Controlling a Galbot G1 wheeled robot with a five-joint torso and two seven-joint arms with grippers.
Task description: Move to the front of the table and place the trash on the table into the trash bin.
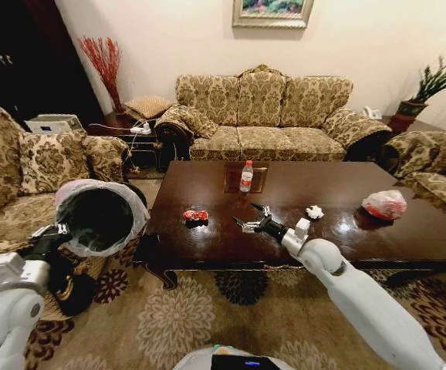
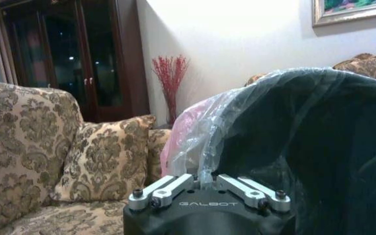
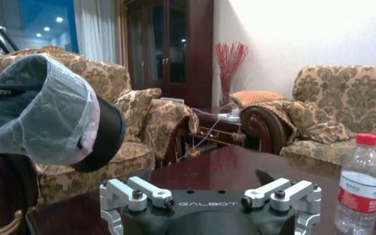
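The dark wooden table (image 1: 339,247) carries the trash: a clear bottle (image 1: 246,176) with a red label at the back, a red wrapper (image 1: 196,215), a white paper wad (image 1: 314,211) and a pink-white knotted bag (image 1: 384,204). My right gripper (image 1: 247,216) hovers open just over the tabletop, between the wrapper and the wad, a little right of the wrapper. The trash bin (image 1: 99,216), lined with a whitish-pink bag, hangs tilted left of the table, mouth toward me. My left gripper (image 1: 53,235) is shut on its rim (image 2: 204,183). The right wrist view shows the bottle (image 3: 356,186) and the bin (image 3: 44,117).
A patterned sofa (image 1: 269,116) stands behind the table, with armchairs at the left (image 1: 22,177) and right (image 1: 439,169). A side table with a power strip (image 1: 140,129) sits at the back left. Patterned carpet (image 1: 177,316) lies in front of the table.
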